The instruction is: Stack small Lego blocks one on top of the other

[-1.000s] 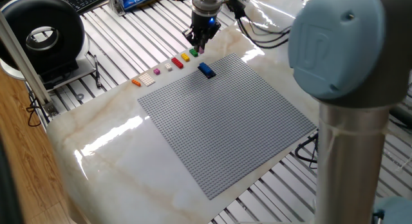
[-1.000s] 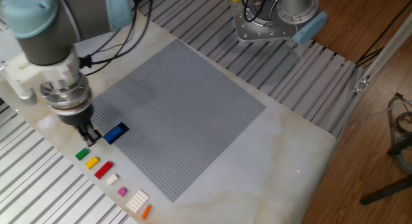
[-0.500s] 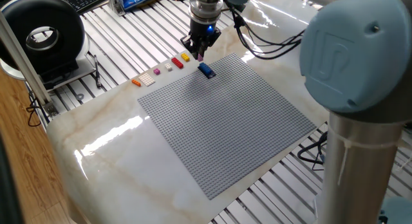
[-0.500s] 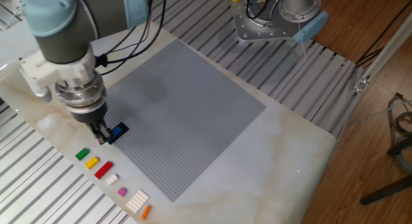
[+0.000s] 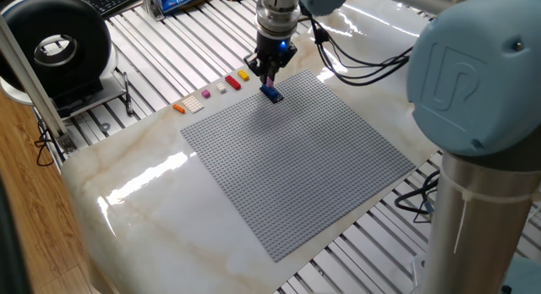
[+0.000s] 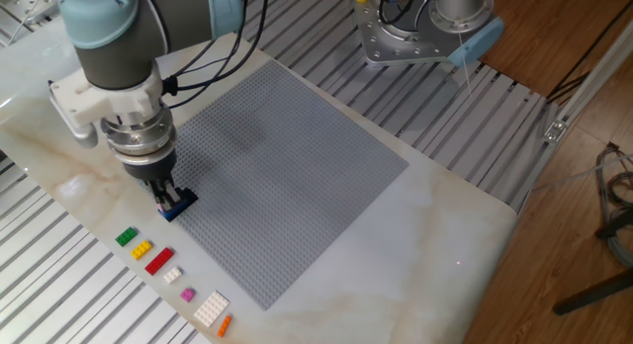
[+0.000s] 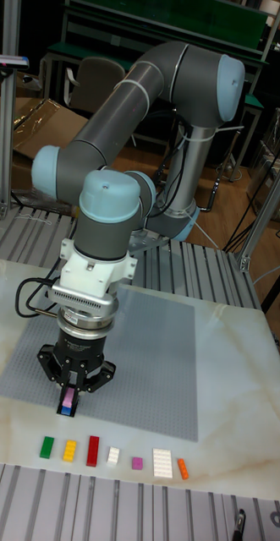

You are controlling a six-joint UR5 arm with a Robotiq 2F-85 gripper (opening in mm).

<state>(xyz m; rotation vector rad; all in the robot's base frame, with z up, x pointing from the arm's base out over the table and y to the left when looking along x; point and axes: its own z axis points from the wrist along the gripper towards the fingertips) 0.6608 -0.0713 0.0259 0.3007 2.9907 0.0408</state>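
My gripper (image 7: 68,396) is shut on a small pink Lego block (image 7: 68,394), which hangs directly over a blue Lego block (image 7: 66,411) on the near edge of the grey baseplate (image 7: 156,363). The two look to be touching; I cannot tell whether they are pressed together. In the fixed views the gripper (image 6: 170,194) (image 5: 269,75) covers part of the blue block (image 6: 177,209) (image 5: 271,94). A row of loose blocks lies beside the plate: green (image 6: 126,237), yellow (image 6: 141,249), red (image 6: 158,261), small white (image 6: 172,275), pink (image 6: 187,296), larger white (image 6: 211,308), orange (image 6: 225,325).
The baseplate (image 5: 296,159) lies on a marble slab (image 5: 144,209) bordered by slatted metal rails. The arm's base (image 6: 435,28) stands at the far side of the plate. A black ring-shaped device (image 5: 55,45) sits off the slab, beyond the row of blocks.
The gripper has carried the pink block away from the row of loose blocks to above the blue block. The row has not moved.
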